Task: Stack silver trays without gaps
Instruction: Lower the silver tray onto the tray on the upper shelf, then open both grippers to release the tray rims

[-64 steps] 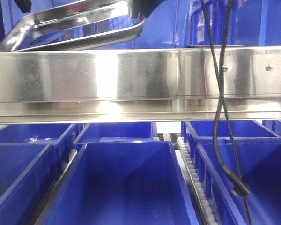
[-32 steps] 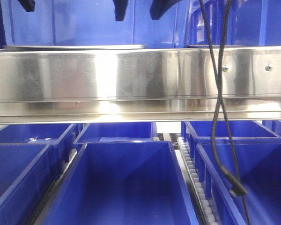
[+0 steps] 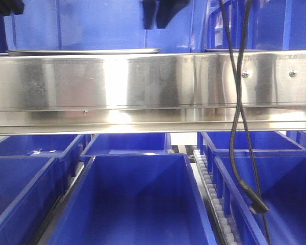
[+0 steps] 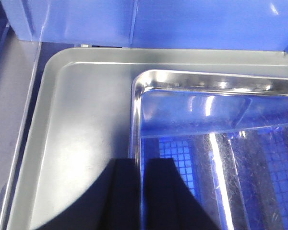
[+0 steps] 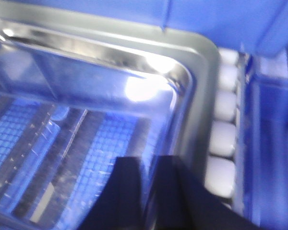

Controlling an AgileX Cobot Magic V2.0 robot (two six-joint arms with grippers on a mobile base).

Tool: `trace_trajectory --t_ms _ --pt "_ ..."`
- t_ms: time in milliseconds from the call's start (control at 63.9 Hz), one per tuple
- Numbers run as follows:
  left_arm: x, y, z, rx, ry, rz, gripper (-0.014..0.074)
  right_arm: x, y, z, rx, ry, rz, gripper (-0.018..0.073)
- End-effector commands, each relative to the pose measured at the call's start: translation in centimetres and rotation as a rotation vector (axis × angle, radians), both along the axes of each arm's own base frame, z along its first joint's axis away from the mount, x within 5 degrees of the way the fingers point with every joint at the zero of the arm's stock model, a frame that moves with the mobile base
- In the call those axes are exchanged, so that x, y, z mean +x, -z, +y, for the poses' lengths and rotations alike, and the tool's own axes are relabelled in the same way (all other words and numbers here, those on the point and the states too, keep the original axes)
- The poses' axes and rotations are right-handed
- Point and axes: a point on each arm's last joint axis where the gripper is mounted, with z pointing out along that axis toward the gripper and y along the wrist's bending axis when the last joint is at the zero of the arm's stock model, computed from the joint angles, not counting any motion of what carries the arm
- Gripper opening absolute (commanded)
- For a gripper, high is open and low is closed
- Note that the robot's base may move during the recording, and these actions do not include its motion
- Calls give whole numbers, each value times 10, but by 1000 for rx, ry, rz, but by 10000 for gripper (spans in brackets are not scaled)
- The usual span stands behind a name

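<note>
Left claw (image 4: 137, 191) straddling the rim of the shiny silver tray (image 4: 216, 158), fingers slightly parted; right claw (image 5: 151, 191) likewise at its opposite corner. Nested inside a larger matte tray (image 4: 81, 124), off-centre. No legible writing.

The front camera sits low, facing level across blue bins (image 3: 137, 204) at a steel rail (image 3: 153, 89) close ahead. Both wrist cameras look steeply down, close, sharing the upper silver tray (image 4: 206, 158) at opposite corners.

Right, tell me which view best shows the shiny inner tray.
Left wrist view: the shiny inner tray lies inside the duller outer tray, corner sharp. Right wrist view shows its opposite corner, blurred. Front view shows only a thin rim edge above the steel rail.
</note>
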Motion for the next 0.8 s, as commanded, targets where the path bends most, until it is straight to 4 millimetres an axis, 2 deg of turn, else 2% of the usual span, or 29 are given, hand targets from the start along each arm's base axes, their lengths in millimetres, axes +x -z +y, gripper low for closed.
trace_trajectory --t_ms 0,235,344,501,626,782 --pt "-4 -10 2 -13 -4 -32 4 -1 -2 -1 -5 1 -6 -76" --pt "-23 -46 5 -9 34 -202 4 -8 -17 -2 -25 -20 -64 -79" --pt "-41 -69 9 -14 44 -298 4 -12 -29 -6 -46 -29 -116 -79" --pt "-70 -95 15 16 79 -428 4 -13 -34 -8 -55 -30 -140 -79" --pt "-98 -97 20 1 84 -507 4 -13 -34 -9 -63 -24 -131 -79" --pt "-131 -73 27 -2 93 -542 4 -13 -33 -9 -66 -21 -127 -79"
